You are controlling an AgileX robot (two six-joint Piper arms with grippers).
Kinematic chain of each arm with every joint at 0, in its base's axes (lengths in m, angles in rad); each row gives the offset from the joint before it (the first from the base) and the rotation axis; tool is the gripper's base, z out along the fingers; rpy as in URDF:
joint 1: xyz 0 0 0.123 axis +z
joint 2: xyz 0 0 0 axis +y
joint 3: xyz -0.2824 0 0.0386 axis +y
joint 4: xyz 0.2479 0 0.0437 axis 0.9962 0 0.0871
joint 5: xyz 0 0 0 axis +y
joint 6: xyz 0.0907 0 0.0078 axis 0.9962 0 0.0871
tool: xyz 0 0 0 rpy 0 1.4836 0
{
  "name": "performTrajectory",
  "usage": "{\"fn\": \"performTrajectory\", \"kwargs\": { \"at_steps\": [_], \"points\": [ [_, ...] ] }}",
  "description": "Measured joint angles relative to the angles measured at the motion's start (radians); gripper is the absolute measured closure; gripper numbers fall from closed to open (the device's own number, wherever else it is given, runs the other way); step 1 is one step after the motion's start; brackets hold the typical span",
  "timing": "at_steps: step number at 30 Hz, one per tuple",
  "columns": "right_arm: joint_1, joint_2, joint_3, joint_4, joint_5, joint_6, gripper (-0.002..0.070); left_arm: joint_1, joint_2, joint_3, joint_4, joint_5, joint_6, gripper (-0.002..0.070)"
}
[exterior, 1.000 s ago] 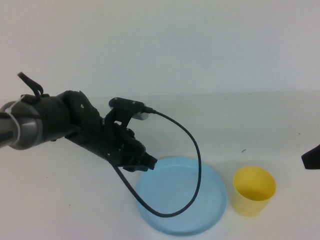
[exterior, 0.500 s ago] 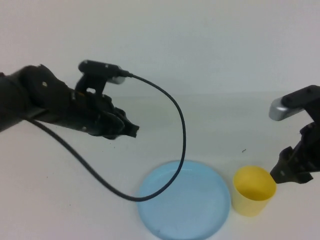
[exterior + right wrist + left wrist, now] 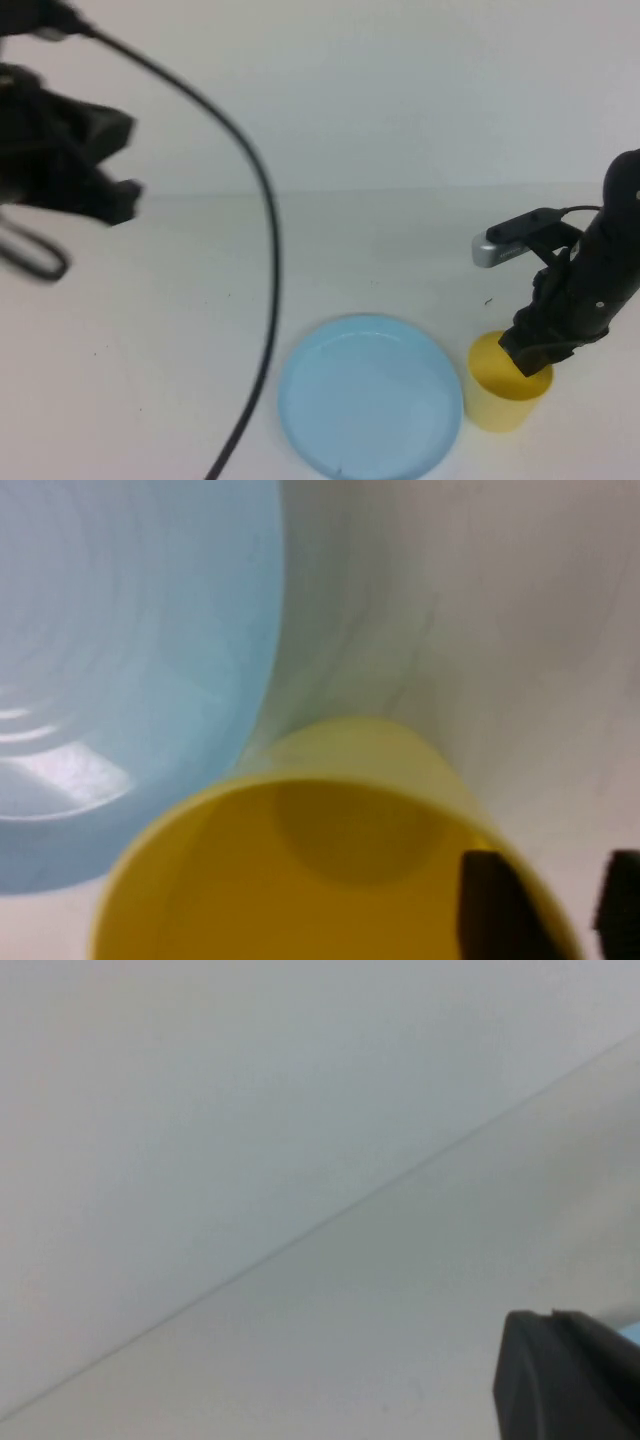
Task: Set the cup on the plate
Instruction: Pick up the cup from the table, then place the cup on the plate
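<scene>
The yellow cup (image 3: 497,398) stands upright on the white table, just right of the light blue plate (image 3: 368,396), close to its rim. My right gripper (image 3: 528,357) is open at the cup's far right rim. In the right wrist view, one finger (image 3: 493,910) is inside the cup (image 3: 300,880) and the other (image 3: 622,890) is outside, with the plate (image 3: 120,630) beside it. My left gripper (image 3: 122,192) is raised at the far left, away from both, and looks shut and empty in the left wrist view (image 3: 570,1375).
A black cable (image 3: 270,260) from the left arm hangs across the view from the upper left down past the plate's left edge. The right arm's wrist camera (image 3: 510,243) sits above the cup. The white table edge meets a white wall behind.
The left arm has pulled back up and to the left, away from the plate. The right arm has come in from the right and lowered its open gripper onto the cup's rim.
</scene>
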Motion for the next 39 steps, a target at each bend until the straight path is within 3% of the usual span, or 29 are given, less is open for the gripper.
{"fn": "performTrajectory", "kwargs": {
  "at_steps": [3, 6, 11, 17, 24, 39],
  "points": [
    [0.002, 0.02, -0.026, -0.001, 0.021, 0.002, 0.0566, 0.0, -0.119, 0.057, 0.131, 0.0, -0.092, 0.0673],
    [0.002, 0.02, -0.077, -0.02, 0.078, 0.004, 0.064, 0.0, -0.25, 0.133, 0.28, 0.007, -0.201, 0.0674],
    [0.02, 0.002, -0.198, -0.059, 0.194, 0.014, 0.0645, 0.0, -0.439, 0.243, 0.48, 0.089, -0.364, 0.0674],
    [0.146, -0.009, -0.364, -0.07, 0.252, 0.035, 0.0646, 0.0, -0.593, 0.353, 0.614, 0.132, -0.523, 0.0674],
    [0.287, 0.151, -0.512, -0.068, 0.271, 0.091, 0.0646, 0.0, -0.647, 0.395, 0.636, 0.149, -0.563, 0.0675],
    [0.306, 0.317, -0.566, -0.07, 0.316, 0.129, 0.0644, 0.0, -0.647, 0.395, 0.637, 0.16, -0.562, 0.0675]
  ]
}}
